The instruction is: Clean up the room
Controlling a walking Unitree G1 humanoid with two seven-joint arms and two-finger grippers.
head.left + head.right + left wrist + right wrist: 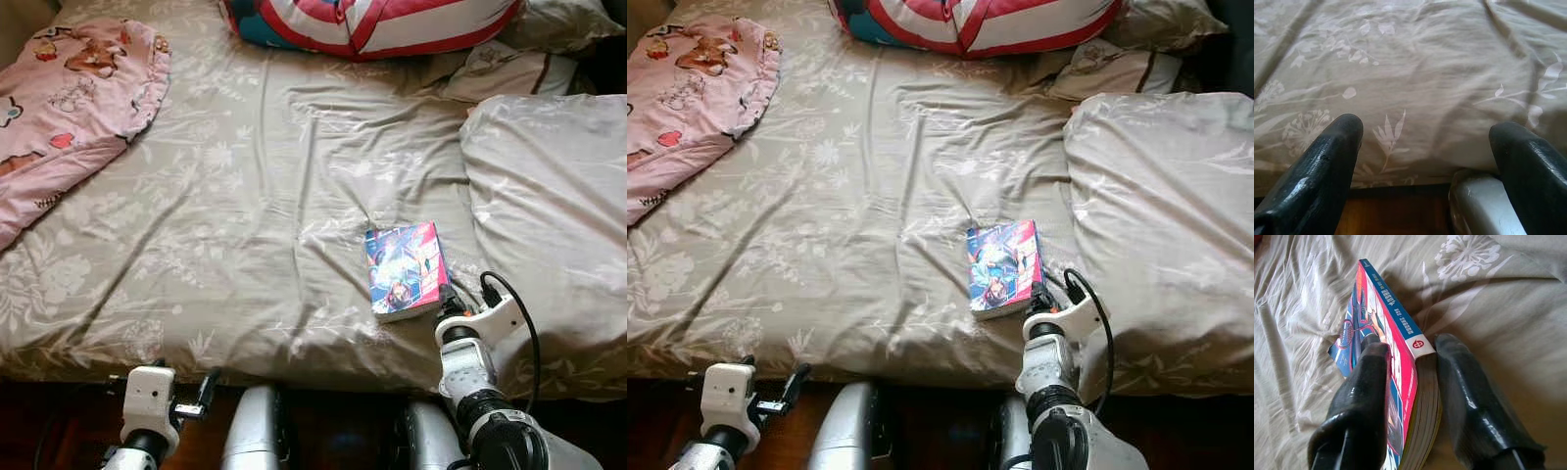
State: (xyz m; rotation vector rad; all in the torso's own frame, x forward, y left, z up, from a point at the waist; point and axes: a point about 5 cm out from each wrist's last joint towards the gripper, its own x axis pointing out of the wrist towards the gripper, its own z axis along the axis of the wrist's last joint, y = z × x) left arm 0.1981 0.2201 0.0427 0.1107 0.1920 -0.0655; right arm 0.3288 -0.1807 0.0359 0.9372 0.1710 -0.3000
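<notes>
The right gripper (1410,396) is pinching the near corner of a colourful book (407,269) — one finger (1359,401) lying on the cover, the other (1474,396) against the underside by the spine. The book is held tilted, partly raised off the beige floral bed sheet (245,215), close to the near edge of the bed and just beside a large pillow (549,206) on the robot's right. So the step in hand looks to be picking the book up, with the grasp apparently made and the book already partly lifted. The next move is calling for a steady lift off the sheet without letting the book pivot or slip from such a corner hold. The left gripper (1430,161) is hanging spread and empty at the bed's near edge — idle. A pink blanket (69,98) is sitting at the far left.
</notes>
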